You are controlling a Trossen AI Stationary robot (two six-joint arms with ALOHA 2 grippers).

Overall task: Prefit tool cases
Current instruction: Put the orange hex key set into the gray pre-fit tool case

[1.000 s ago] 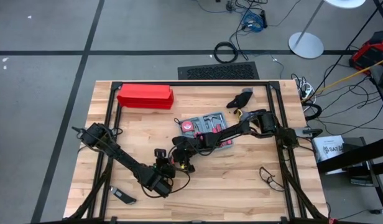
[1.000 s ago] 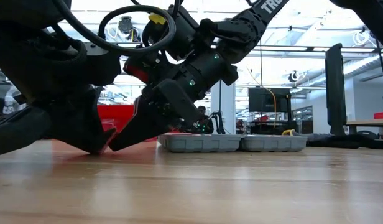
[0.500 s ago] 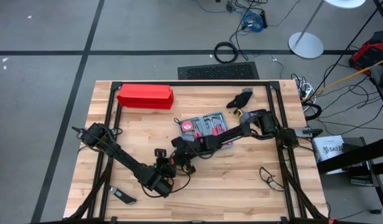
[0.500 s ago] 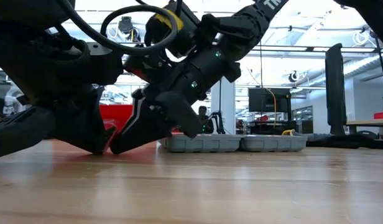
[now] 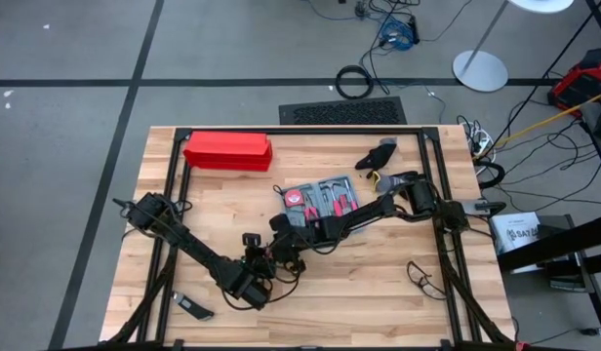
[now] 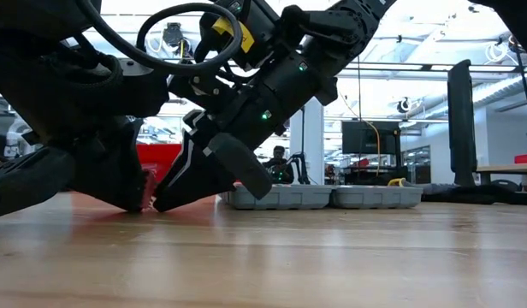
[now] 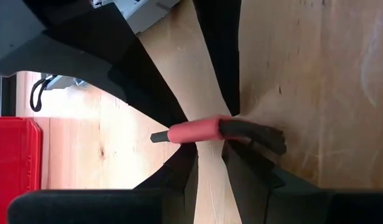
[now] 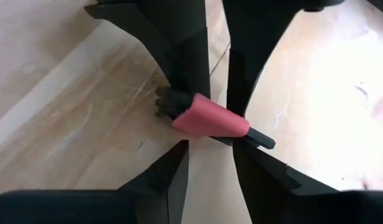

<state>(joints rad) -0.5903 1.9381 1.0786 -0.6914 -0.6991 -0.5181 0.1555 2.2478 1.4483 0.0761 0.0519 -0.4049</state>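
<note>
The tool case (image 5: 320, 200) lies open on the table past both grippers, tools in its recesses; the low view shows it as a grey tray (image 6: 323, 197). A small tool with a red handle (image 7: 196, 132) and black ends is held by my left gripper. My left gripper (image 5: 267, 263) comes in from the near left. My right gripper (image 5: 287, 248) comes in from the right. Their tips face each other across the tool. Each shows a gap between its fingers, and my left gripper has the tool between them. My left gripper slants down with the tool between its fingertips (image 7: 193, 160). The fingers lie across the tool, which they hold. My right gripper slants down from the opposite side, its fingertips (image 8: 179, 152) at the tool, by the red handle (image 8: 210, 124). The fingers lie across the tool. I cannot tell whether they touch it or stop just short.
A long red box (image 5: 227, 151) sits at the far left. A black object (image 5: 379, 156) lies at the far right, a small dark piece (image 5: 193, 310) at the near left edge, and a cable loop (image 5: 422, 278) at the near right. Black frame rails run along the table's sides.
My right gripper has rolled about its own axis and opened; its fingers were together a second ago and now stand apart. The red-handled tool has stayed in my left gripper.
</note>
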